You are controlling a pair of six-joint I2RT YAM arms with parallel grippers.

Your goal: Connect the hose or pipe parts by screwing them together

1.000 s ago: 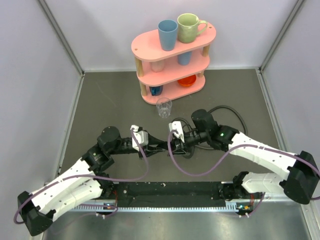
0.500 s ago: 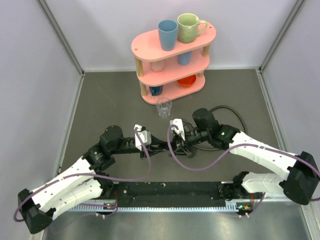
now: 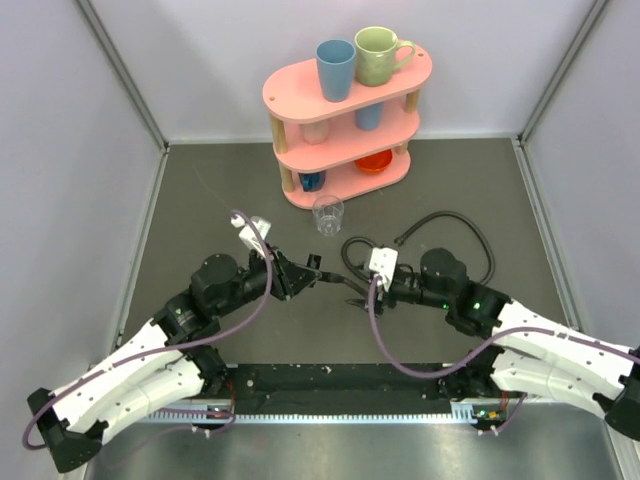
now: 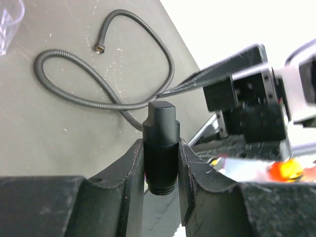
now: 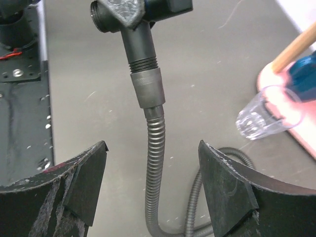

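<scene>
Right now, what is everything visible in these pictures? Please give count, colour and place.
shelf: one, pink, three levels, back of the table
cups: five; blue cup and green mug on the top level, pink cup and second blue cup on the middle, dark blue cup on the bottom
bowl: one, orange, bottom level
glass: one, clear, on the table before the shelf
hose: one, dark grey, ribbed, looped on the table
fitting: one, black, joined to the raised hose end
left arm, right arm: white and black, near edge
left gripper: shut on the fitting
right gripper: open, astride the hose
</scene>
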